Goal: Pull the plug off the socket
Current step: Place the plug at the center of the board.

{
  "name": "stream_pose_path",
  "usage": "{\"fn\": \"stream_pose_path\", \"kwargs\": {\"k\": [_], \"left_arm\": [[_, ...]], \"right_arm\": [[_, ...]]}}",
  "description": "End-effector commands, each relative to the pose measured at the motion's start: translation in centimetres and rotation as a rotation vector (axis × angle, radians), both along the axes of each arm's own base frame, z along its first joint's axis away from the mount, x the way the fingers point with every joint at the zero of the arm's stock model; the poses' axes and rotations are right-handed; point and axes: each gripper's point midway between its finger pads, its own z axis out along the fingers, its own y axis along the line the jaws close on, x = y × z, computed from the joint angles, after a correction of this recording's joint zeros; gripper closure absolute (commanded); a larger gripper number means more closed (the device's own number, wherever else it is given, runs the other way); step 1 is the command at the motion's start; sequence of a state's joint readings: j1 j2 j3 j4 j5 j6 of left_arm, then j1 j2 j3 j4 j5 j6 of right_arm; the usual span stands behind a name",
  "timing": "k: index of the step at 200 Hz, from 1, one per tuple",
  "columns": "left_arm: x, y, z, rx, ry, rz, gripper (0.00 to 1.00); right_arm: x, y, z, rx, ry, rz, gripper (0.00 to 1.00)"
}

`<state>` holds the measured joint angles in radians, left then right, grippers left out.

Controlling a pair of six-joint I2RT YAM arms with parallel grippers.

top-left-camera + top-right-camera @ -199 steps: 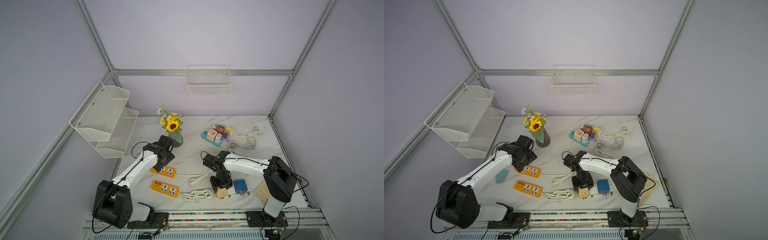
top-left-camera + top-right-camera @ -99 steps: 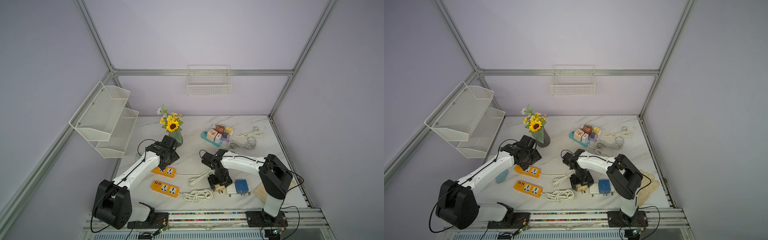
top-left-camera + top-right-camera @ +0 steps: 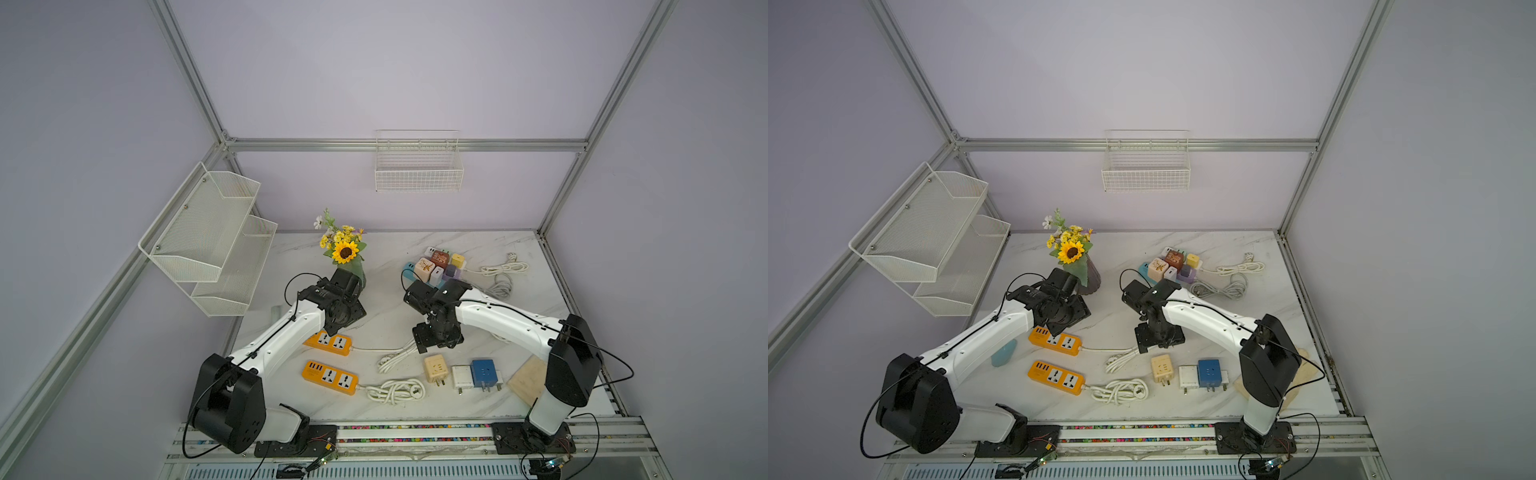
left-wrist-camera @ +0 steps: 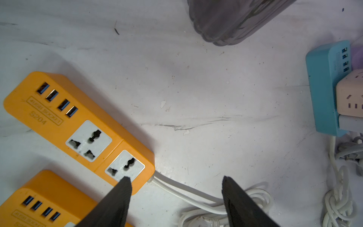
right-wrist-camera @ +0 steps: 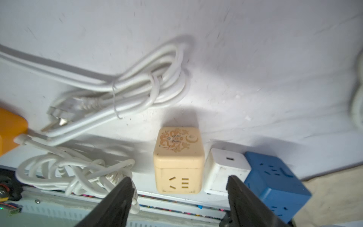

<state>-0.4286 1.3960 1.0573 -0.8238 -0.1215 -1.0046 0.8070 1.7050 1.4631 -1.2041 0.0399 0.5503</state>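
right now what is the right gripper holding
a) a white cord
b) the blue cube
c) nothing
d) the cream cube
c: the right gripper has its jaws apart with nothing between them, and the cream cube lies on the table beside the white adapter, clear of the gripper.

1. Bare marble (image 3: 1111, 303) between vase (image 3: 1093, 277) and teal strip (image 3: 1143, 268): open lane, 12 to 6 o'clock.
2. At cream cube (image 3: 1162, 368) 3 o'clock: white adapter (image 3: 1188, 376), touching blue cube (image 3: 1209, 372), blocks entry.
3. Its 9 o'clock crowded by cord coils (image 3: 1119, 390); 6 o'clock bare marble.
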Motion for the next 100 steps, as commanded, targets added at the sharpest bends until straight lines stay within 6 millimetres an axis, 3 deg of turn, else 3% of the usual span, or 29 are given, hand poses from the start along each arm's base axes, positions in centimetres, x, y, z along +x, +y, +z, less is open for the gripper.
{"fn": "stream_pose_path", "kwargs": {"k": [1,27,31,49,77,100], "left_arm": [[1.2,-1.4,1.7,-0.032,-0.059,-0.035,0.25],[1.4,-2.8,2.0,-0.087,-0.068,-0.036,0.25],[1.5,-3.1,1.0,-0.082,-0.039,-0.035,0.25],[1.6,-3.8,0.6,-0.105,-0.022,-0.031,0.25],[1.6,-4.7,0.3,-0.150,-0.017,-0.020,0.25],[1.8,-5.2,0.4,-0.174,-0.023,-0.022,0.24]], "right_arm": [[5.6,-2.5,4.2,-0.033,-0.261,0.038,0.22],[11.4,-2.7,5.6,0.067,-0.472,0.163,0.22],[12.1,-2.6,5.7,0.084,-0.502,0.189,0.22],[14.9,-2.6,6.0,0.133,-0.619,0.285,0.20],[17.2,-2.3,4.4,0.165,-0.684,0.426,0.19],[19.4,-2.9,3.3,0.203,-0.672,0.411,0.20]]}}
